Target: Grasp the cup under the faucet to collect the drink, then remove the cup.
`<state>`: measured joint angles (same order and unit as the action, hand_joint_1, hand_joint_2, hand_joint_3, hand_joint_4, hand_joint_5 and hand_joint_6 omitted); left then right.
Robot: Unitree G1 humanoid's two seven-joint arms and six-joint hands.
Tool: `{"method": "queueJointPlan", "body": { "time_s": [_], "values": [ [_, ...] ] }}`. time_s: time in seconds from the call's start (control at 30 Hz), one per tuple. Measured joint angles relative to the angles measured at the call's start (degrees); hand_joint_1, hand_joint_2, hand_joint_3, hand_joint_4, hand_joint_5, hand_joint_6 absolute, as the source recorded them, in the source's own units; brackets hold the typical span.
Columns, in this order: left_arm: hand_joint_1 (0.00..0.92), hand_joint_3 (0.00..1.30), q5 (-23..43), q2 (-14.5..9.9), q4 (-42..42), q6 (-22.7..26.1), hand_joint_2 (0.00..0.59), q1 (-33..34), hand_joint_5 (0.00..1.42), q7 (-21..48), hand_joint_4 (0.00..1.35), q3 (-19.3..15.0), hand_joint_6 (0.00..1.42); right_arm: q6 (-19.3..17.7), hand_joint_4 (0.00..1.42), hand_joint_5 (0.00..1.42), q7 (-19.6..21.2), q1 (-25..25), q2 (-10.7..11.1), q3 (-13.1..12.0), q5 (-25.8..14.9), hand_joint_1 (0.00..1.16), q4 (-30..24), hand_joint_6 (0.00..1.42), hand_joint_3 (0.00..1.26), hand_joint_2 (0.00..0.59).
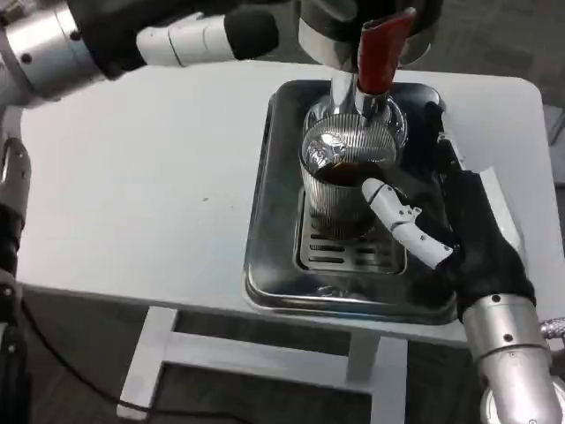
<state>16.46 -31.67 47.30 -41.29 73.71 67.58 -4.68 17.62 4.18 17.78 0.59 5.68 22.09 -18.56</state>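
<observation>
Now the left hand (207, 37), fingers stretched and empty, hovers left of the red-handled faucet (381, 49). Below that faucet, the ribbed clear glass cup (346, 181) holds dark drink; the right hand (441, 225) is open beside it. Best lift out level, slowly.

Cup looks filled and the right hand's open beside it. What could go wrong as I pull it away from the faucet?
1. The ribbed glass cup holds dark drink, apparently fairly full; a tilt or jerk could slosh it into the metal drip tray.
2. The faucet spout sits right over the rim, so lifting straight up may strike it.
3. The right hand shows only a white finger near the cup wall; the ribbed glass might slip.
</observation>
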Motion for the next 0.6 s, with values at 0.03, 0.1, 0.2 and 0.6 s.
{"method": "queueJointPlan", "body": {
  "time_s": [0.03,0.1,0.2,0.6],
  "values": [
    [0.000,0.01,0.8,0.0,-0.7,0.7,0.041,0.0,0.02,0.3,0.00,-0.2,0.32,0.0,0.00,0.00,0.0,0.0,0.0,0.0,0.0,0.51,0.0,0.02,0.00,0.315],
    [0.000,0.02,2.9,-0.2,-3.7,2.6,0.041,-0.3,0.02,1.4,0.00,-1.2,0.33,0.0,0.00,0.00,0.0,0.0,0.0,0.0,0.0,0.51,-0.2,0.02,0.00,0.315],
    [0.000,0.03,5.4,-1.3,-7.6,4.9,0.041,-1.4,0.04,2.4,0.00,-2.2,0.35,0.0,0.00,0.00,0.0,-0.1,0.0,0.0,0.0,0.51,-0.2,0.02,0.00,0.315],
    [0.000,0.29,12.2,-4.2,-21.3,12.9,0.067,-11.7,0.38,1.7,0.25,-9.8,0.80,0.0,0.00,0.00,0.0,-0.2,0.0,0.0,0.0,0.50,-1.3,0.02,0.00,0.315]
  ]
}}
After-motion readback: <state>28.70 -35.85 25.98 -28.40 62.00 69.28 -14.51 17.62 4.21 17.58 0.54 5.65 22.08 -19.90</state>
